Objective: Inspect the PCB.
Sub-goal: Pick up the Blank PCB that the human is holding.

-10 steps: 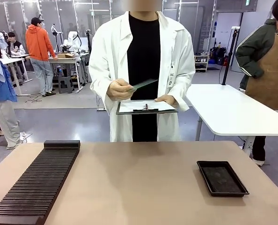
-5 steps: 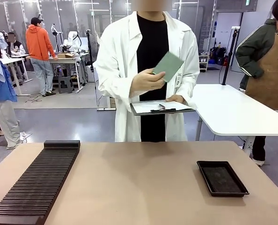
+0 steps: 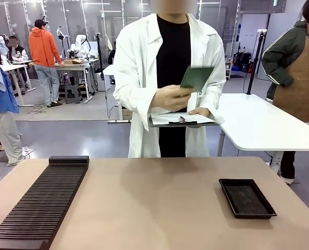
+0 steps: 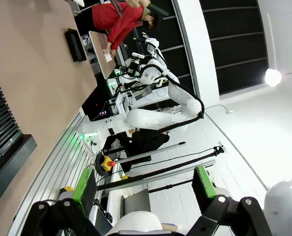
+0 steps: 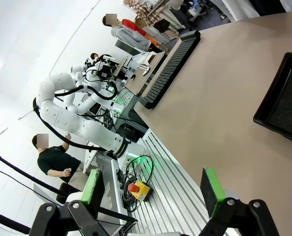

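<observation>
Across the table, a person in a white lab coat holds the PCB [image 3: 196, 78], a thin green board, tilted up at chest height in one hand [image 3: 170, 98]. The other hand carries a dark clipboard [image 3: 183, 120] with white paper just below it. My left gripper [image 4: 144, 186] is open with nothing between its green pads, looking out past the table's edge. My right gripper [image 5: 152, 190] is open as well and holds nothing, well away from the board.
A shallow black tray [image 3: 246, 198] lies on the tan table [image 3: 154, 198] at the right, seen also as the tray [image 5: 283, 103]. A long black slotted rack [image 3: 40, 203] runs along the left. Other people and white tables stand behind.
The person has stepped toward picture right and lifted the PCB from nearly flat over the clipboard to upright at chest height. Both grippers stay open.
</observation>
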Robot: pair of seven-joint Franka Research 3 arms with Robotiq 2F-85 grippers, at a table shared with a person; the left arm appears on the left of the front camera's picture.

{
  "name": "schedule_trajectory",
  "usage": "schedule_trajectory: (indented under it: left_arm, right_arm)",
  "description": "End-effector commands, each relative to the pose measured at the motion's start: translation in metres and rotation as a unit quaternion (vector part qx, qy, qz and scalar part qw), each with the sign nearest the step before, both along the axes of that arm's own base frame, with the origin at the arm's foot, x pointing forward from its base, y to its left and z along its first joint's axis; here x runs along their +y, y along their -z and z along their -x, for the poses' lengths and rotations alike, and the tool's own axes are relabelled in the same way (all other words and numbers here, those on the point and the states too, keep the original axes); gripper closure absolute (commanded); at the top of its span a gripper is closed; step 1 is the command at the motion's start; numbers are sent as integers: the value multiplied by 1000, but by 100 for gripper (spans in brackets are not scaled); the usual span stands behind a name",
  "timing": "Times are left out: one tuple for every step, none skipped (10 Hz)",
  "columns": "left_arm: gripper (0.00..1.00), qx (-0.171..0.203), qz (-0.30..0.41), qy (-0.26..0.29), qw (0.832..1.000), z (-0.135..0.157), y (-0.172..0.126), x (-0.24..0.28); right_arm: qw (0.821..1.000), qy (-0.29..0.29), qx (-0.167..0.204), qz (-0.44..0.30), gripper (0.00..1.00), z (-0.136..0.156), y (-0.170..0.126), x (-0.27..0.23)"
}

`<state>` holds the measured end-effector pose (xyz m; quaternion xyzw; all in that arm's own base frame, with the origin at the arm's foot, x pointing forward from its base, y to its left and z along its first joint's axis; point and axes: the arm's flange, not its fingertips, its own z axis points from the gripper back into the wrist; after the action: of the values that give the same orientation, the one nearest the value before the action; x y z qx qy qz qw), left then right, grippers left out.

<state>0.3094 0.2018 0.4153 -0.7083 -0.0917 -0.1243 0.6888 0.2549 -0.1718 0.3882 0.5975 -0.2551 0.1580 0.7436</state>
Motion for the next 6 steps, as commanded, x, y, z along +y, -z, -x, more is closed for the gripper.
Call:
schedule_trajectory:
  left_arm:
    - [0,2,-9,2,1000,-4,-1,5]
    - [0,2,-9,2,1000,-4,-1,5]
    - [0,2,-9,2,1000,-4,-1,5]
    - [0,2,-9,2,1000,-4,-1,5]
    - [0,2,-9,2,1000,-4,-1,5]
    - [0,2,-9,2,1000,-4,-1,5]
  right_arm:
    - [1000,0,-11,-5,0,0,-2,-1]
    - [1000,0,-11,-5,0,0,-2,-1]
    - [1000,0,-11,-5,0,0,-2,-1]
    - [1000,0,-11,-5,0,0,-2,-1]
    - [1000,0,-11,-5,0,0,-2,-1]
    - [1000,0,-11,-5,0,0,-2,-1]
